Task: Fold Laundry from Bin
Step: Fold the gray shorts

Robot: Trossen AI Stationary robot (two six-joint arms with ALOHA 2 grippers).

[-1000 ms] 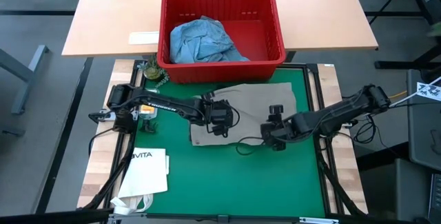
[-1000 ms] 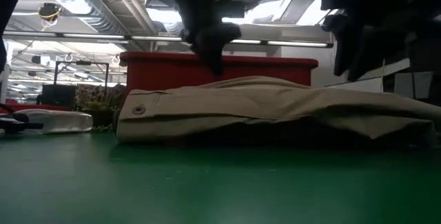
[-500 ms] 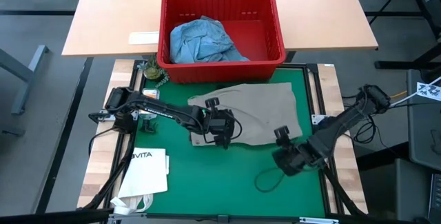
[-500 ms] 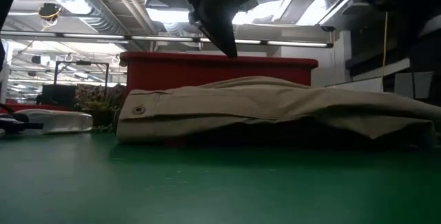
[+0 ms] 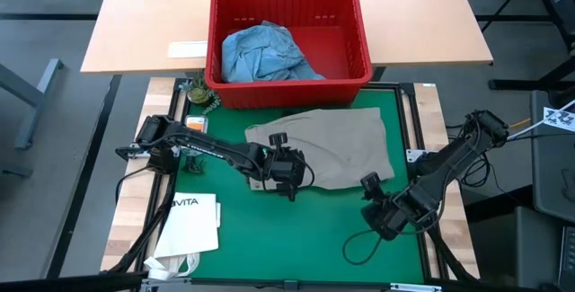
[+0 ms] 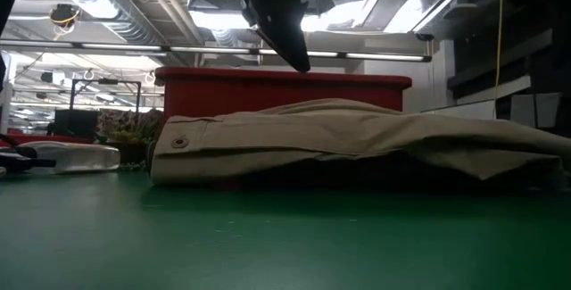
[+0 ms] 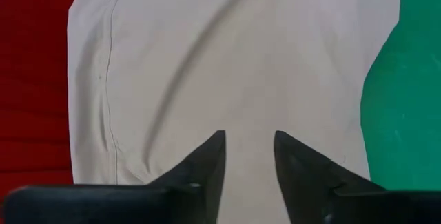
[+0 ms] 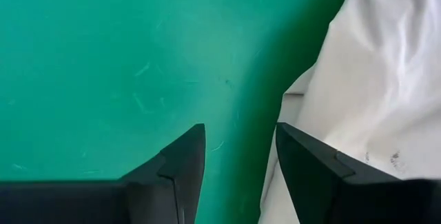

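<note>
VITA paper bag (image 5: 190,220) lies at the mat's near-left corner. Left gripper (image 5: 280,173) hovers over the khaki garment's (image 5: 328,146) left end, fingers (image 7: 208,162) slightly apart, empty. Garment lies flat on the green mat (image 5: 296,238), long axis left–right (buttoned waistband toward the left). Red bin (image 5: 289,42) behind it holds light blue cloth (image 5: 265,54). Right gripper (image 5: 382,216) is off the garment's near-right corner, fingers (image 8: 182,158) apart, empty.
</note>
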